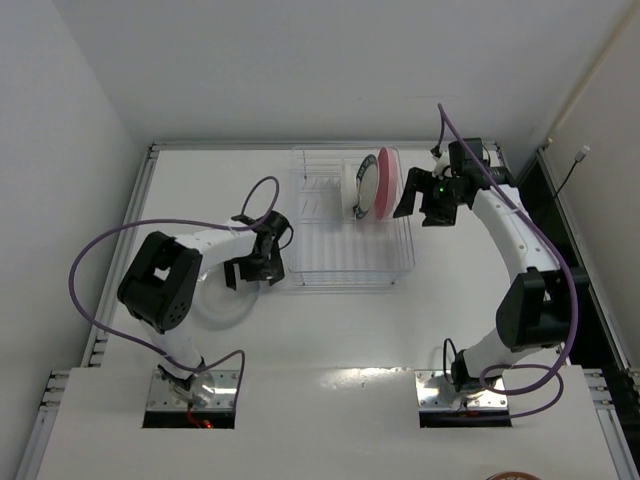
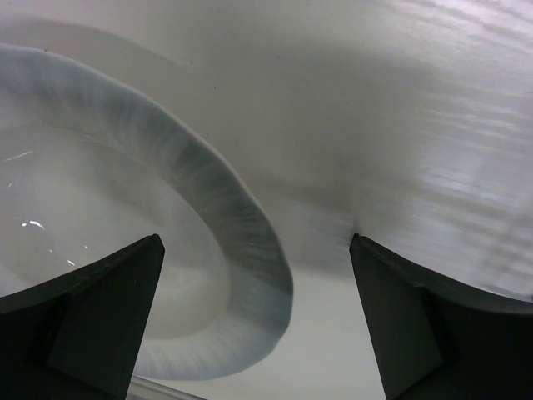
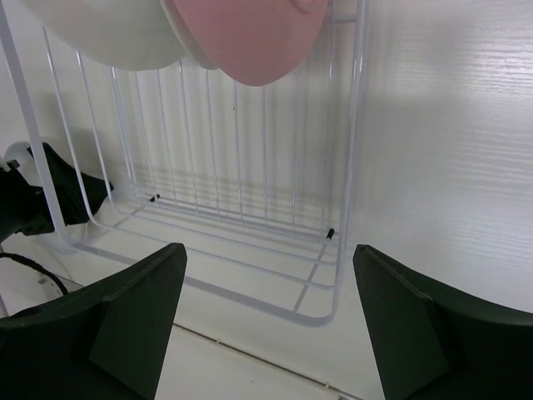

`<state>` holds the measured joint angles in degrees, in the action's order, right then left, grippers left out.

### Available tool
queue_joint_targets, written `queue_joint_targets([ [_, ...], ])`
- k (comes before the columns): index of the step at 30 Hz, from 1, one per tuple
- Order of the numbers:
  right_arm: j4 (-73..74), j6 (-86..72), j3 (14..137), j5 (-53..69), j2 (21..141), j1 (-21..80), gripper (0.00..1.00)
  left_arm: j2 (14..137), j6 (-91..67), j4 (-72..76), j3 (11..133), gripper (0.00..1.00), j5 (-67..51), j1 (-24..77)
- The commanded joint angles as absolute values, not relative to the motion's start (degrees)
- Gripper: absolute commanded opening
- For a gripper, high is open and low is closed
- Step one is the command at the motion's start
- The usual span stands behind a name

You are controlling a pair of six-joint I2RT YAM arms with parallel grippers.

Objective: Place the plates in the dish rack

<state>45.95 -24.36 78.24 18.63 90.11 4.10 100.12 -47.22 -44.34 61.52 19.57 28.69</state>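
Note:
The white wire dish rack [image 1: 345, 235] stands at the table's middle. The pink plate [image 1: 389, 180] and the white plate with a teal rim [image 1: 366, 188] stand upright in its far right end. A white plate [image 1: 218, 300] with a pale blue-grey rim lies flat on the table left of the rack. My left gripper [image 1: 250, 272] is open and empty just over that plate's right edge; its rim [image 2: 221, 204] shows between the fingers in the left wrist view. My right gripper [image 1: 422, 208] is open and empty just right of the rack, beside the pink plate [image 3: 250, 33].
A raised rail [image 1: 140, 200] runs along the table's left side and far edge. The rack's near half [image 3: 241, 208] holds only bare wires. The left arm's purple cable [image 1: 100, 250] loops over the table's left part.

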Motion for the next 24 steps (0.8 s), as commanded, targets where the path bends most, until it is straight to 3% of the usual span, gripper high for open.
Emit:
queue_joint_targets([
  [1, 46.2, -23.3, 79.4, 18.1, 89.8, 4.1, 0.79, 99.9, -47.8, -42.4, 59.8, 0.91, 16.3, 27.2],
  [3, 46.2, -23.3, 79.4, 18.1, 89.8, 4.1, 0.79, 99.9, -47.3, -41.8, 59.2, 0.86, 16.3, 26.6],
  [6, 46.2, -23.3, 79.4, 18.1, 89.8, 4.1, 0.79, 99.9, -46.1, -41.8, 59.2, 0.69, 15.6, 26.1],
  [10, 46.2, -23.3, 79.4, 18.1, 89.8, 4.1, 0.79, 99.4, -45.5, -42.1, 59.8, 0.27, 15.0, 24.5],
  [11, 46.2, -23.3, 78.8, 18.1, 89.8, 4.1, 0.79, 98.7, -45.5, -43.2, 61.4, 0.12, 15.0, 24.5],
  [13, 46.2, -23.3, 78.8, 18.1, 89.8, 4.1, 0.79, 97.6, -45.5, -44.7, 63.8, 0.01, 15.0, 23.9],
  [24, 45.2, -23.8, 77.2, 18.6, 89.8, 3.6, 0.79, 93.4, -45.5, -57.5, 97.4, 0.0, 23.0, 22.2],
])
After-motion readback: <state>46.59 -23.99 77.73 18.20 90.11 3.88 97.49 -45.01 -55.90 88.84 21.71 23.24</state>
